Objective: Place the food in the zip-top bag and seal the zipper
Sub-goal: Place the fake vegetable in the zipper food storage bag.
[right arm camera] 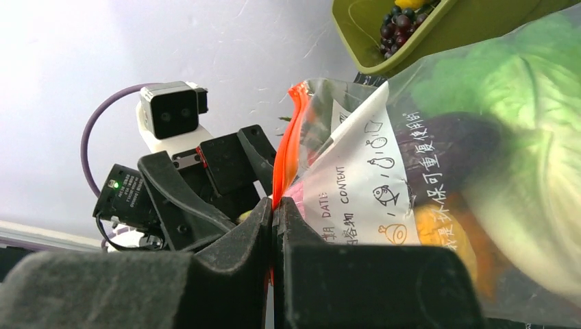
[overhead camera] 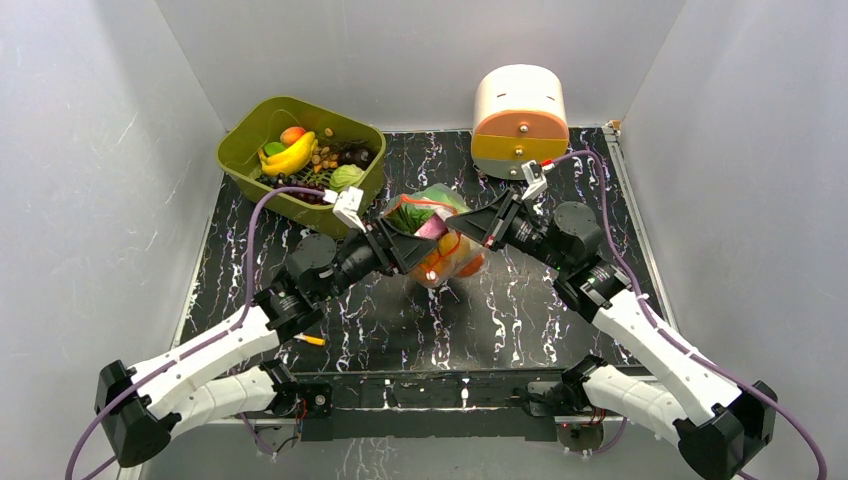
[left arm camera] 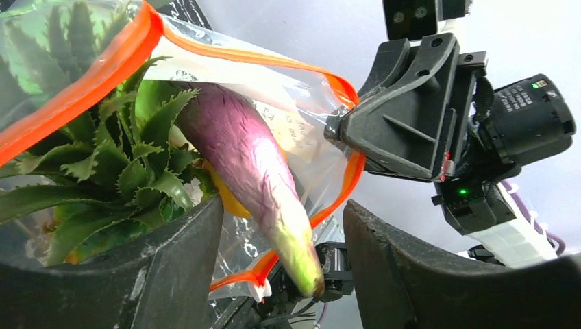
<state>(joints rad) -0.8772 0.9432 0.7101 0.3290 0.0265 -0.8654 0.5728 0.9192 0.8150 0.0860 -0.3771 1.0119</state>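
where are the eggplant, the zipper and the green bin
eggplant (left arm camera: 250,164), left wrist view, purple middle
zipper (right arm camera: 286,144), right wrist view, upright orange strip
green bin (overhead camera: 245,140), top external view, left wall

Seen from above, the left arm (overhead camera: 210,355) starts from its base at 7 o'clock and reaches toward 2 o'clock. The right arm (overhead camera: 640,325) starts at 5 o'clock and reaches toward 10 o'clock. Both elbows are bent, and the two wrists face each other near the centre of the view. The left tool (overhead camera: 408,247) has its fingers (left arm camera: 157,274) spread wide apart. The right tool (overhead camera: 480,226) has its fingers (right arm camera: 233,274) pressed flat together, pinching the zipper (right arm camera: 288,144).
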